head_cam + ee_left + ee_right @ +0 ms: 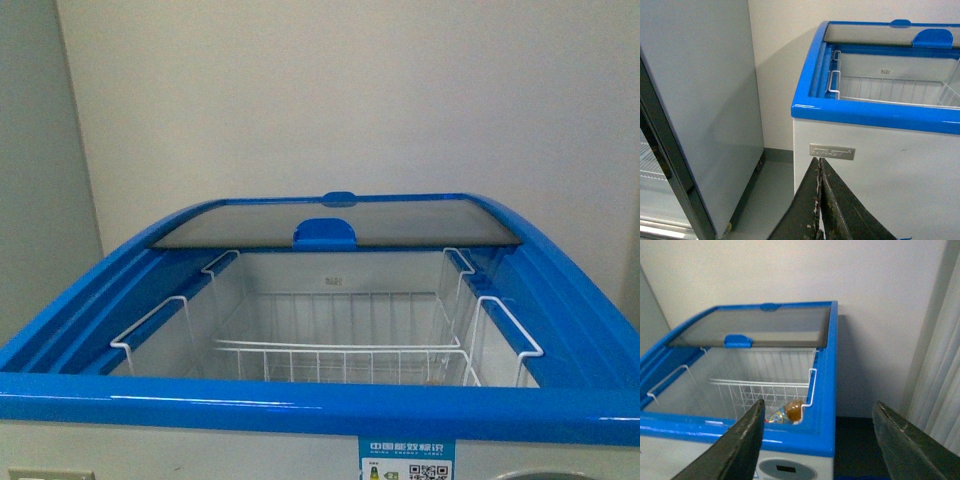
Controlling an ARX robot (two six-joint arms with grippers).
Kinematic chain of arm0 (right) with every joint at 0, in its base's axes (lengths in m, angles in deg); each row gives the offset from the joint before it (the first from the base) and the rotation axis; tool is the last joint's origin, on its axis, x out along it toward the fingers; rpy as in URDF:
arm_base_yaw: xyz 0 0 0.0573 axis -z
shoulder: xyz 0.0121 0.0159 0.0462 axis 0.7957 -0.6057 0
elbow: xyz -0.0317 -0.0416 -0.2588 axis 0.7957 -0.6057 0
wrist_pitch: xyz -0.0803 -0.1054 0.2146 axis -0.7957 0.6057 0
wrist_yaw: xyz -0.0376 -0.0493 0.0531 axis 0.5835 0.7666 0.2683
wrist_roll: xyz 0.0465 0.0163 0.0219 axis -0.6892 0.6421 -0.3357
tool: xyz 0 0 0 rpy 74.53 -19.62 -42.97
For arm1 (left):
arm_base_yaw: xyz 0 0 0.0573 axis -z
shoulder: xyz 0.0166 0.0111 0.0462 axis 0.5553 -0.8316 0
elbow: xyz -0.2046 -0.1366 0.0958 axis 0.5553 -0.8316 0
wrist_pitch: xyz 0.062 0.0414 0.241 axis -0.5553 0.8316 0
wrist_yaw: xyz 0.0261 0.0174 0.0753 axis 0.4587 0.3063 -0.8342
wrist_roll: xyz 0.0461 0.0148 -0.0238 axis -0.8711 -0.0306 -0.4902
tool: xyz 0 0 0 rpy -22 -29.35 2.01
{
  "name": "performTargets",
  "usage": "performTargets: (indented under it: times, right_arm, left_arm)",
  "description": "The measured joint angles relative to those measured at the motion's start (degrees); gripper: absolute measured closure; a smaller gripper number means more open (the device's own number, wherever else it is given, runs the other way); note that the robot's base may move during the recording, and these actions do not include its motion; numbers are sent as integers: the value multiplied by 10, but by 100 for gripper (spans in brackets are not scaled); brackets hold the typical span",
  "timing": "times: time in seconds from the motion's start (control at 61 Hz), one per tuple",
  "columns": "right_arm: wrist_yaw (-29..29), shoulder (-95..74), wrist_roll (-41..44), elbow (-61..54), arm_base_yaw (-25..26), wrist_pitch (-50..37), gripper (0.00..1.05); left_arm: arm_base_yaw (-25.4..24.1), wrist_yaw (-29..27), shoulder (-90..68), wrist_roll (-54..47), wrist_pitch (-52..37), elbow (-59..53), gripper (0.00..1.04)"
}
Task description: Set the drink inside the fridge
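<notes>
1. The right gripper (817, 440) is seen spread wide and empty in the right wrist view, its two dark fingers (735, 450) rising from the lower edge of the frame, one at lower left and one at lower right.

2. Between and beyond those fingers, at lower centre of that frame, the drink (787, 412) is seen already inside the fridge (826, 390), lying in a white wire basket (765, 390) against the blue rim nearest the right gripper.

3. The bottle appears tipped over rather than upright, its long axis running roughly across the frame, amber end toward the right; the cap cannot be made out.

4. The left gripper (819, 200) is seen pressed together with nothing held, at lower centre of the left wrist view, outside the fridge front and beside a grey cooler (700, 110).

5. The right arm is judged the nearer to the drink; the left is well apart from it.

6. In the front view the glass lid (340, 225) is slid to the upper part of the frame, leaving the opening clear; the drink is hardly discernible there.

7. The placing is judged done.
</notes>
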State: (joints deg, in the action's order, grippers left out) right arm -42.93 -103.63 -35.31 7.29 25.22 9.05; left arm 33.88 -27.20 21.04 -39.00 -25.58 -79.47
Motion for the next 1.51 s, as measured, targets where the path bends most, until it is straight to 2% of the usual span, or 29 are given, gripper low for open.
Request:
performTargets:
  times: [0.131, 0.197, 0.279, 0.344, 0.426, 0.475, 0.508, 0.574, 1.508]
  right_arm:
    - [-87, 61, 22, -106, 78, -40, 68]
    - [-101, 78, 26, -127, 100, -49, 77]
    - [-133, 103, 28, -170, 137, -62, 94]
    - [-150, 115, 30, -189, 152, -67, 103]
    - [-177, 134, 31, -218, 178, -77, 102]
    - [-237, 147, 31, -233, 220, -80, 102]
    - [-257, 155, 31, -244, 255, -83, 102]
    - [-260, 163, 31, -256, 269, -87, 102]
    - [-266, 242, 31, -357, 274, -112, 102]
  left_arm:
    - [0, -1, 0, 0, 0, 0, 102]
    - [0, -1, 0, 0, 0, 0, 102]
    - [0, -1, 0, 0, 0, 0, 102]
    - [0, -1, 0, 0, 0, 0, 102]
    - [0, -1, 0, 0, 0, 0, 102]
    - [0, -1, 0, 0, 0, 0, 102]
    - [0, -1, 0, 0, 0, 0, 102]
    - [0, -1, 0, 0, 0, 0, 102]
    - [0, -1, 0, 0, 0, 0, 102]
